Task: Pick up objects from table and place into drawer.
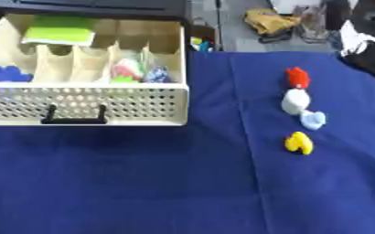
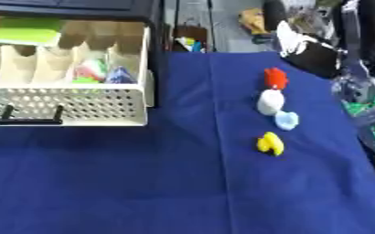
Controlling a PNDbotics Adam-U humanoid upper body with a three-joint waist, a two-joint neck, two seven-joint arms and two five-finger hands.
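Observation:
An open cream drawer (image 1: pixel 87 106) with a perforated front and a black handle stands at the upper left. Its compartments hold a green pad (image 1: pixel 59 30), blue pieces (image 1: pixel 5 73) and several small colourful items (image 1: pixel 136 71). On the blue cloth at the right lies a row of small objects: a red one (image 1: pixel 298 77), a white one (image 1: pixel 296 101), a pale blue one (image 1: pixel 313 119) and a yellow one (image 1: pixel 299 143). My right hand (image 2: pixel 312 54), black with a pale band, shows blurred at the table's far right edge, above and apart from the red object. My left hand is out of sight.
The blue cloth (image 1: pixel 142 183) covers the table from the drawer's front to the near edge. Beyond the far edge lie a yellow cloth-like bundle (image 1: pixel 270 20) and dark clutter. Green and clear items (image 2: pixel 366 114) crowd the right edge.

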